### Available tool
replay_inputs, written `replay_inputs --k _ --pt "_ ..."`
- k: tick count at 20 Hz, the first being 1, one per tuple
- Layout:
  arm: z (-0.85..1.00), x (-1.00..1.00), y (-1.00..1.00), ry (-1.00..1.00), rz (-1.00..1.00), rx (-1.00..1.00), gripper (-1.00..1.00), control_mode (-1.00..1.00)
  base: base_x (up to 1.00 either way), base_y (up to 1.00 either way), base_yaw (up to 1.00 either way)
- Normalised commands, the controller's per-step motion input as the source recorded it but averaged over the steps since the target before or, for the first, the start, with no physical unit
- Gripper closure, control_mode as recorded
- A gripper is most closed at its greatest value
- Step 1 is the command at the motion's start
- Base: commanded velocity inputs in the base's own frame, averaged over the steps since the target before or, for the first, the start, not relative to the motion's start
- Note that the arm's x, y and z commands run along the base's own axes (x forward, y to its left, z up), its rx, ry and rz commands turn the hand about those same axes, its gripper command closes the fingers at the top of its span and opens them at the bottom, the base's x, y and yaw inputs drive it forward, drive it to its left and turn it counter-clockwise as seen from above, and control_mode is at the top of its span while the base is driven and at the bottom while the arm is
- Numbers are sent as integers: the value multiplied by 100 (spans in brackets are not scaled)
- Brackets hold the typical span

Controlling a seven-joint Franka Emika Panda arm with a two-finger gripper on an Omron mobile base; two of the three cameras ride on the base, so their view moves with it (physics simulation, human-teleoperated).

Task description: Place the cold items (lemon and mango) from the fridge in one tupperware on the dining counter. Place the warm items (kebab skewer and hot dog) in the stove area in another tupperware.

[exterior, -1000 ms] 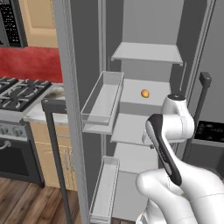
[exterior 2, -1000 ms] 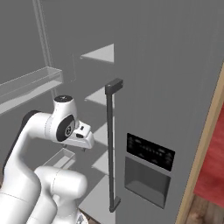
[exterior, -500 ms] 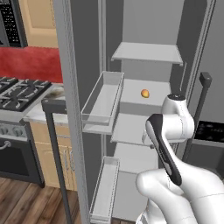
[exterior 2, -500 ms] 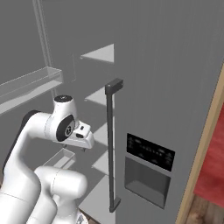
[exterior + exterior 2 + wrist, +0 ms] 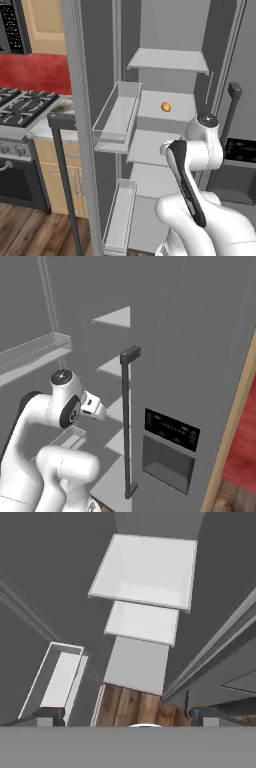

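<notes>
1 orange-yellow fruit [image 5: 165,106], likely the mango, is sitting on a fridge shelf [image 5: 165,106] above and beyond the pincer. Fridge shelves [image 5: 145,572] are lying ahead of the pincer [image 5: 125,716], its jaws spread wide, grasping nothing. The mango is seemingly still awaiting collection.

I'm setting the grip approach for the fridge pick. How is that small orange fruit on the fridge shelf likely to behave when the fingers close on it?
The orange fruit looks small and rounded, so a nudge would probably roll it across the flat fridge shelf, which shows no raised lip. It likely is light, and its smooth skin may slip from an off-centre pinch.
</notes>
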Motion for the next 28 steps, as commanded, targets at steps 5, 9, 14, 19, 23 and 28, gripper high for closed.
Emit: replay_inputs --k 5,9,14,19,23,28 --pt "48 59 -4 -49 -28 0 -100 -100 0 0 0" --pt "61 63 -18 -33 -23 -4 -100 -100 0 0 0" --pt "32 72 -17 -28 -6 -2 -100 -100 0 0 0" --pt "23 44 -21 -4 0 0 -100 -100 0 0 0" --pt "81 18 0 -1 -6 -2 -100 -100 0 0 0" --pt "19 17 -13 4 -3 -2 -100 -100 0 0 0"
